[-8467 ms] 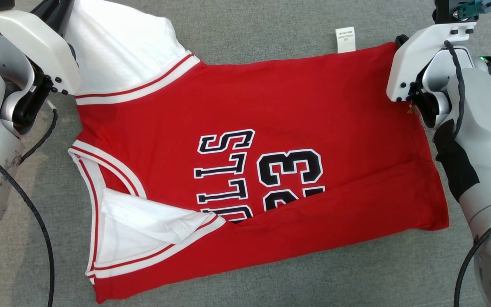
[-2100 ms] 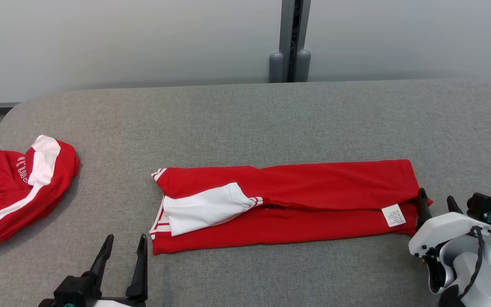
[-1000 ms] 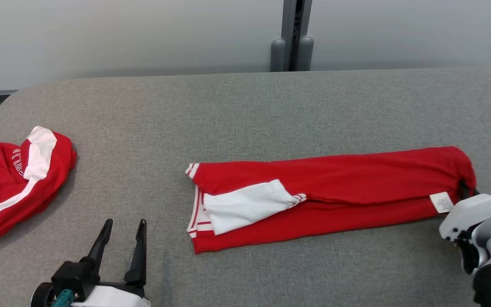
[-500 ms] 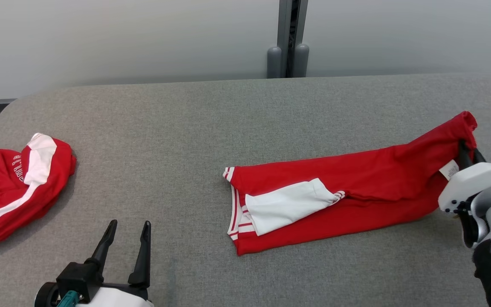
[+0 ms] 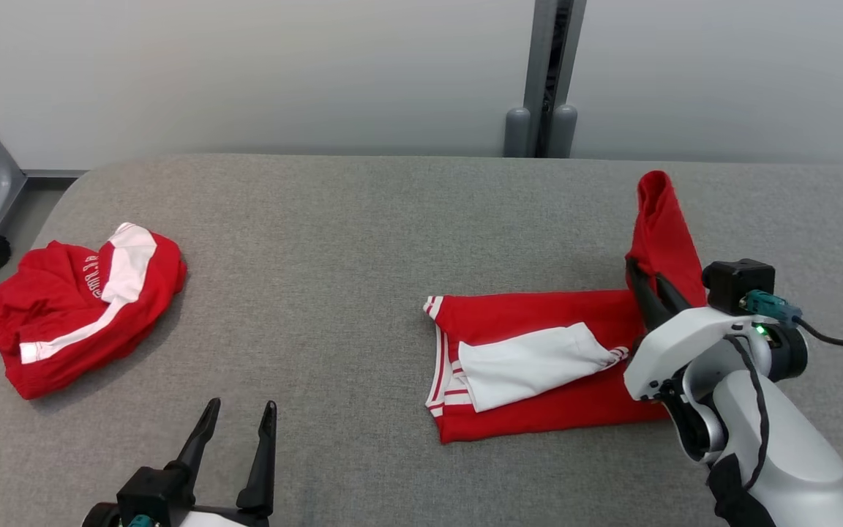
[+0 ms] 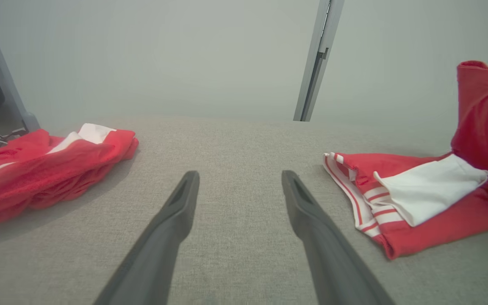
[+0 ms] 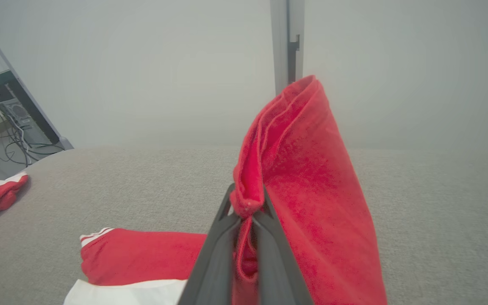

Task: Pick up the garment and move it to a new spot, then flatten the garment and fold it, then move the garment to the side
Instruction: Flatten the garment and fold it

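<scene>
Figure: right gripper [image 5: 645, 271] clamped on the lifted right end of the garment [image 5: 538, 322].
I hold the left gripper [image 5: 242, 404] spread, near left; a crumpled red cloth [image 5: 77, 307] lies left, well apart.

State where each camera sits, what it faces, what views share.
Head view: up high, looking down on the table; left hand open, right hand shut on the garment.
Left wrist view: low over table, facing wall; own open fingers.
Right wrist view: along shut fingers pinching the garment's lifted end.
Shared: both wrist views show the crumpled garment.
</scene>
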{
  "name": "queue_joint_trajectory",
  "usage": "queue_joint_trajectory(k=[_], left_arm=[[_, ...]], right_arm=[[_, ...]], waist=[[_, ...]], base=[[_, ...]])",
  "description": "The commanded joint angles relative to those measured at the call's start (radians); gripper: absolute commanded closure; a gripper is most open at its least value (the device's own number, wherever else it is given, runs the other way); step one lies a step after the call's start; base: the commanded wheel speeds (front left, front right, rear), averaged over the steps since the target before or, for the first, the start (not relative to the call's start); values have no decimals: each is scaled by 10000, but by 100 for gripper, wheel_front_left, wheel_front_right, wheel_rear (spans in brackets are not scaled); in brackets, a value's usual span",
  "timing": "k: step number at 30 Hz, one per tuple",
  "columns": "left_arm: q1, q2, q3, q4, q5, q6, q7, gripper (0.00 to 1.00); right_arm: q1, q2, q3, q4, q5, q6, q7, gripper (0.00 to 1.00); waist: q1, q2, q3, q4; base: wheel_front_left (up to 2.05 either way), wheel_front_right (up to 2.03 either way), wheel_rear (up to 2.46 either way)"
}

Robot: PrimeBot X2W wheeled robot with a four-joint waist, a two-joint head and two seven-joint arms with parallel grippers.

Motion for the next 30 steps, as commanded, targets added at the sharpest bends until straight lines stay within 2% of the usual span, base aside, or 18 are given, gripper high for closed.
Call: queue_joint_trajectory(k=[1, 13, 20, 30], left_arm=[[0, 31, -4, -2, -48, 72, -35, 0], [-97, 31, -195, 78, -218, 159, -35, 0], [-307, 33, -264, 176, -307, 120, -35, 0], [-485, 33, -303, 250, -310, 87, -35, 0]], right_arm=[[224, -20, 135, -363, 138, 2, 207, 100], [1403, 427, 673, -2362, 63, 0, 1650, 100], [1605, 595, 872, -2361, 186, 2, 1795, 100], [1407, 596, 1682, -1965, 977, 2, 1561, 100]], waist=[[0, 0, -68, 183], [0, 0, 71, 788], [0, 0, 207, 1035], [0, 0, 340, 1292]], base=[[0, 0, 0], [0, 0, 0], [0, 0, 0], [0, 0, 0]])
